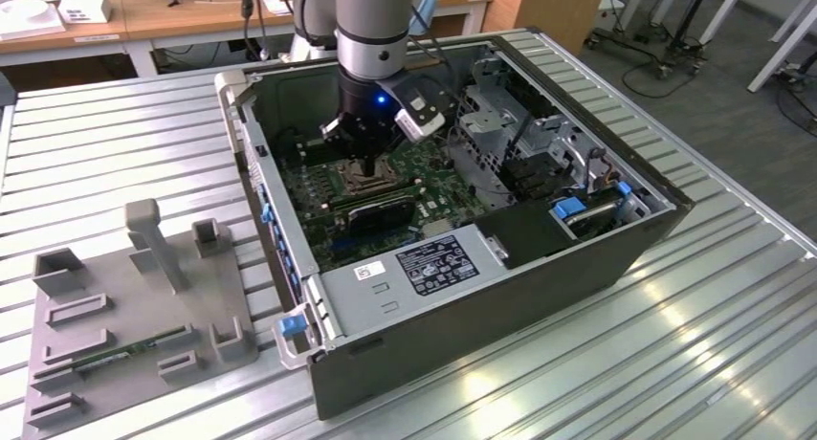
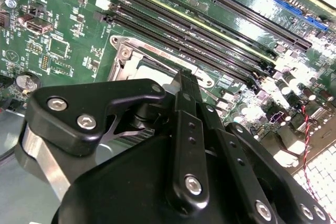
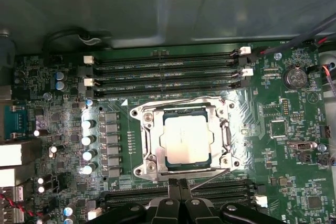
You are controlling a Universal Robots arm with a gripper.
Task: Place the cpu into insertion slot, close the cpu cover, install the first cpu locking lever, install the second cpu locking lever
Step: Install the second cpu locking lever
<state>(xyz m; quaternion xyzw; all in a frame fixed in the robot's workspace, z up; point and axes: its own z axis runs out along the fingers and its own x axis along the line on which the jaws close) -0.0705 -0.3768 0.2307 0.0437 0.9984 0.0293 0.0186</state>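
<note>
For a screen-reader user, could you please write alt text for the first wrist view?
A pale silver cpu sits in the insertion slot on a green circuit board, with the silvery cpu cover framing it. The black gripper is near the slot's edge, beside rows of black memory slots.

gripper [image 3: 180, 183] low inside case [image 1: 613, 258], memory slots [image 3: 165, 69] beyond the insertion slot [image 3: 184, 140], more just beside fingertips, drive cage [image 1: 511, 134] flanking, open above

Ribbed metal table [image 1: 664, 344], wooden desks [image 1: 191, 19] behind, grey floor [image 1: 715, 86], glare.
</note>
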